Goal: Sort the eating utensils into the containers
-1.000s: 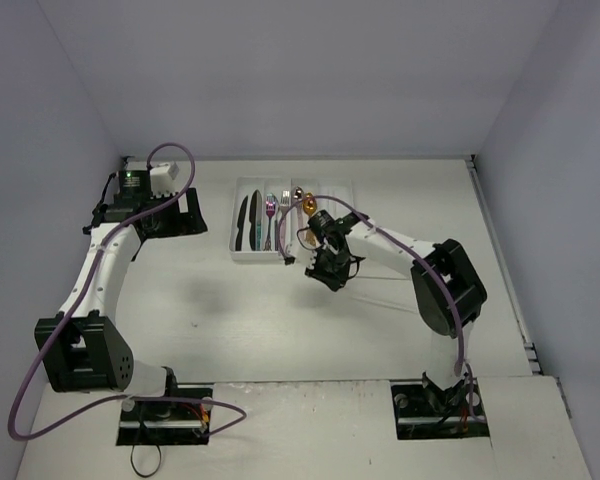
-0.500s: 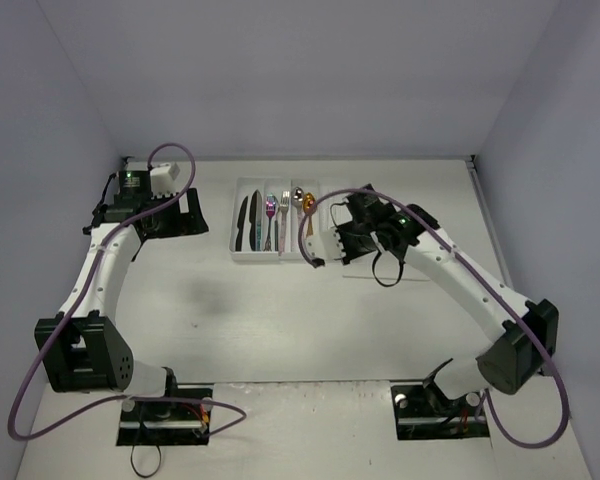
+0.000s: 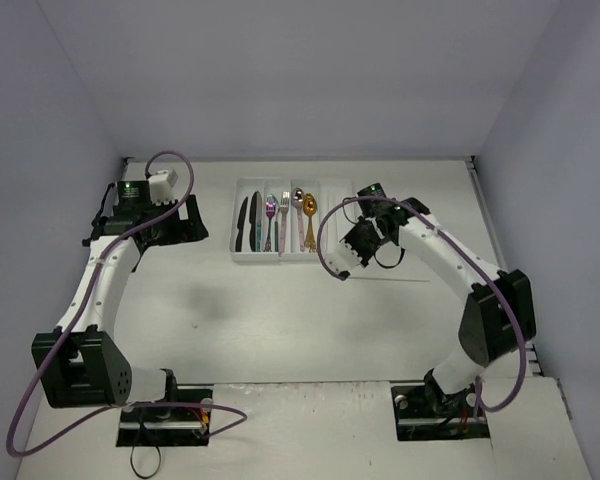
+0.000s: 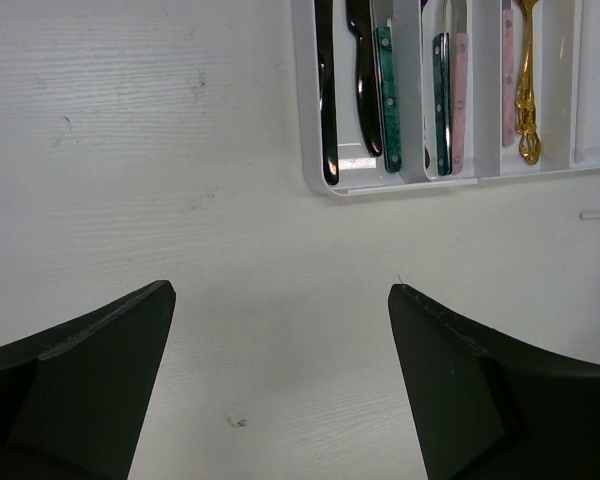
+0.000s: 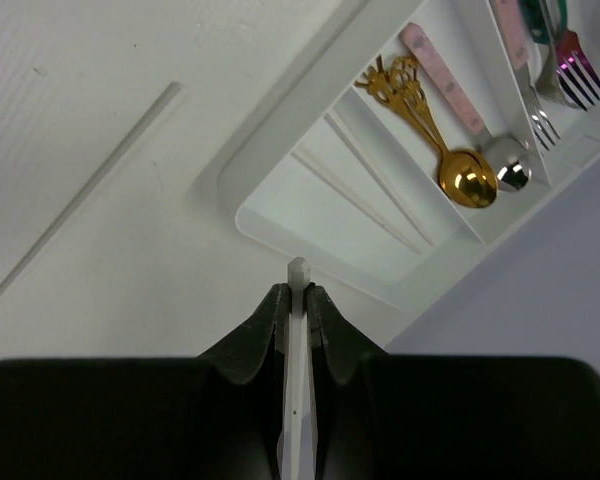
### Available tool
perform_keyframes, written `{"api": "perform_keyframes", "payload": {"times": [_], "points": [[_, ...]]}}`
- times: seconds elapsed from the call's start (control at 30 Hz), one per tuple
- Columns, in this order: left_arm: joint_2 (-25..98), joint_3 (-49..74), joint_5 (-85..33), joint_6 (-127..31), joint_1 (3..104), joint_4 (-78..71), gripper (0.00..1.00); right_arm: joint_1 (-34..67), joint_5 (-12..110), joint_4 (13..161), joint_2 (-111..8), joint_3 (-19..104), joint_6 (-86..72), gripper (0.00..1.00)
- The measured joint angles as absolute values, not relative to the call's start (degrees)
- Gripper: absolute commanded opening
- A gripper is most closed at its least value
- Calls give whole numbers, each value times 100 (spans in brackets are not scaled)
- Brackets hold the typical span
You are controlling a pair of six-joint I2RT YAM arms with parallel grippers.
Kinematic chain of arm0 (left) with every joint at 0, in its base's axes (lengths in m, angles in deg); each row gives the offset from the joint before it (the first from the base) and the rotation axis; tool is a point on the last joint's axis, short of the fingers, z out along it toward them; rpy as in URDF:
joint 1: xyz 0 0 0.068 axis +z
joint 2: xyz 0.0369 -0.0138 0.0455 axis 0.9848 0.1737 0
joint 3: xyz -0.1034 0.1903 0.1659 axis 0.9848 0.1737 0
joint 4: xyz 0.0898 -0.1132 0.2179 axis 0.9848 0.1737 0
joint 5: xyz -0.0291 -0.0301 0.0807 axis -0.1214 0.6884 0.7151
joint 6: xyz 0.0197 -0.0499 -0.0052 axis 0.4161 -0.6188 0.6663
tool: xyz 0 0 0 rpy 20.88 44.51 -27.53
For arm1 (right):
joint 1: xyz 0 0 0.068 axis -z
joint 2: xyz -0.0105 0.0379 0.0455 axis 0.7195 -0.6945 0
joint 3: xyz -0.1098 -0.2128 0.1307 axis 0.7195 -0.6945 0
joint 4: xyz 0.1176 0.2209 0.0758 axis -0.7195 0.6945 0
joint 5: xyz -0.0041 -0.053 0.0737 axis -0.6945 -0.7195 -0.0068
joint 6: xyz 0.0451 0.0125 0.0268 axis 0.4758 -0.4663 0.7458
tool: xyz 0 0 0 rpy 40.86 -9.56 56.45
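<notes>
At the far left, the left hand (image 4: 280,300) is held over the white desk (image 4: 130,150), well to the left of the tray, with its two dark fingers spread wide apart and nothing between them. Further right, the white rectangular plastic cutlery tray (image 4: 302,90) is seen lying flat on the desk, divided into long narrow parallel compartments. In the leftmost compartment two all-black knives (image 4: 326,90) and a separate knife with a teal handle (image 4: 385,100) are laid side by side. In the next compartment a teal-handled utensil, a purple fork and a pink-handled fork (image 4: 458,100) are laid parallel; in the right wrist view the purple fork's tines are shown as pinkish purple and the pink-handled fork's as silver. In the third compartment a pink-handled silver spoon (image 5: 513,176) is placed beside two nested gold spoons with ornate handles (image 4: 526,90), the silver and gold bowls nearly touching. In the rightmost compartment two thin pale chopsticks (image 5: 360,203) are laid lengthwise. Just beside the tray's near right corner, the right hand (image 5: 298,295) is held above the desk, its fingers pressed together on a thin pale held chopstick (image 5: 298,272), whose tip is seen just past the fingertips and is pointed toward that rightmost compartment. One more loose pale chopstick (image 5: 90,188) is left lying flat on the desk outside the tray, near the same corner and apart from the tray wall.
</notes>
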State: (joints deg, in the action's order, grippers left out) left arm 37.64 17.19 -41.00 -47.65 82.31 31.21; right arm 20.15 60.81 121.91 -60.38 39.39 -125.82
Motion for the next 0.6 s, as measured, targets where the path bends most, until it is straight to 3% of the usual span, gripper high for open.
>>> {"api": "perform_keyframes", "payload": {"times": [0.27,0.6], "points": [[2938,2228,-4058,-4889,8429,2927,87,1816,6776,12091,-7131,4604,-12711,0],[2739,2312,-4393,-5089,8462,2687,87,1262,7335,12036,-7214,4992,-12778,0]]}}
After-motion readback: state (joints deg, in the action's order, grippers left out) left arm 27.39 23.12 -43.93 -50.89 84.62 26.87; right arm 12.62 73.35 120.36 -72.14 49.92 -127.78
